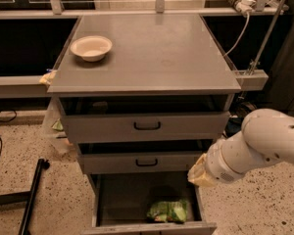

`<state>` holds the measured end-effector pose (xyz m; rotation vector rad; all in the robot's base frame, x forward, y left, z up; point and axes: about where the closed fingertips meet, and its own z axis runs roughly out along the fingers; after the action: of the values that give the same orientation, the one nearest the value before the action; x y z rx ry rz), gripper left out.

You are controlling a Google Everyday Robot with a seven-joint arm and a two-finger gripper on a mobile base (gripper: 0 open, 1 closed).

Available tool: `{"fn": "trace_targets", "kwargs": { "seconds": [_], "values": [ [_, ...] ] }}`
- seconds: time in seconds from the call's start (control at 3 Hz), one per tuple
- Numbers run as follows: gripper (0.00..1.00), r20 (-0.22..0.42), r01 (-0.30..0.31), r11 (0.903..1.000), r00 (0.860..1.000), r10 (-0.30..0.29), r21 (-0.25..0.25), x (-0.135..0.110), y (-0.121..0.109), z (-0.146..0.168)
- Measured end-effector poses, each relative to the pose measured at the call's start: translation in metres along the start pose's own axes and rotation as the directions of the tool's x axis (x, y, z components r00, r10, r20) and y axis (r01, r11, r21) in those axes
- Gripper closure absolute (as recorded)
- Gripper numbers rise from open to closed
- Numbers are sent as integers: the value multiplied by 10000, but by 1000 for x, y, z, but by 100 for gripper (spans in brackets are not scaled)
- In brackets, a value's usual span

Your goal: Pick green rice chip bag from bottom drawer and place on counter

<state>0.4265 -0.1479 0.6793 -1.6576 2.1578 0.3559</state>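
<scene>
- The gripper (200,173), a yellowish tip on the white arm (264,143), hangs by the right wall of the open bottom drawer (108,199), level with the middle drawer's (147,162) front.
- Whether it is parted or closed cannot be told.
- The green rice chip bag (168,211) lies in the drawer's front right, below the gripper and apart from it.
- A cream bowl (91,47) sits on the counter (152,58), back left.
</scene>
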Motion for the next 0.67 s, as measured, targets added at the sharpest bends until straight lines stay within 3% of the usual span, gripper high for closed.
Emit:
{"fn": "trace_targets", "kwargs": {
  "seconds": [0.33,0.67],
  "values": [
    [100,-223,187,9995,9996,-181,260,12,-2,6],
    [100,-194,455,9983,9988,-448,359,49,-10,47]
  ]
}}
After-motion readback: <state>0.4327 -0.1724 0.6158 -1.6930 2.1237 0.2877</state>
